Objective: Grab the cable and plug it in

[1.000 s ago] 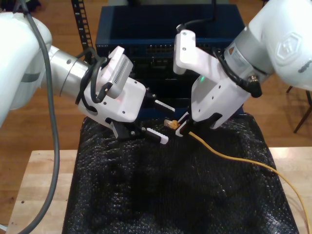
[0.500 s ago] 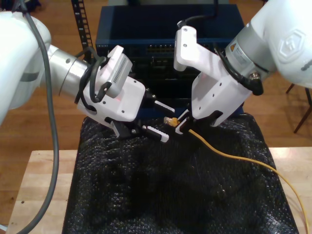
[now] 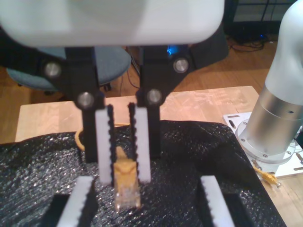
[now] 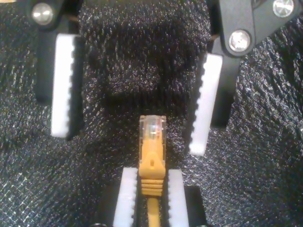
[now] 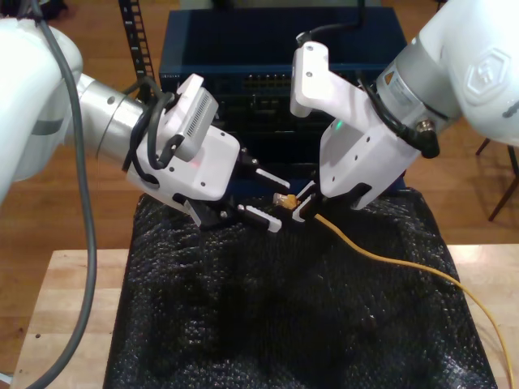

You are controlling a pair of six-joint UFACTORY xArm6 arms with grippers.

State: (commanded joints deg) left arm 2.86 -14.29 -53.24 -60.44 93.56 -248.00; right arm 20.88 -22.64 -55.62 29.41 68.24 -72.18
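Cable (image 4: 151, 151) is clamped by its orange boot in my second gripper (image 4: 150, 189), fingers closed tight on it; we see the clear plug sticking out past the fingertips, held just above the black mat (image 5: 284, 324) near its far edge; the rest of the cable trails across the mat and off its near corner at the exterior view's right; my first gripper (image 3: 149, 201) faces the plug, jaws wide apart, nothing held, also just above the mat; blue switch (image 5: 276, 49) sits behind the mat.
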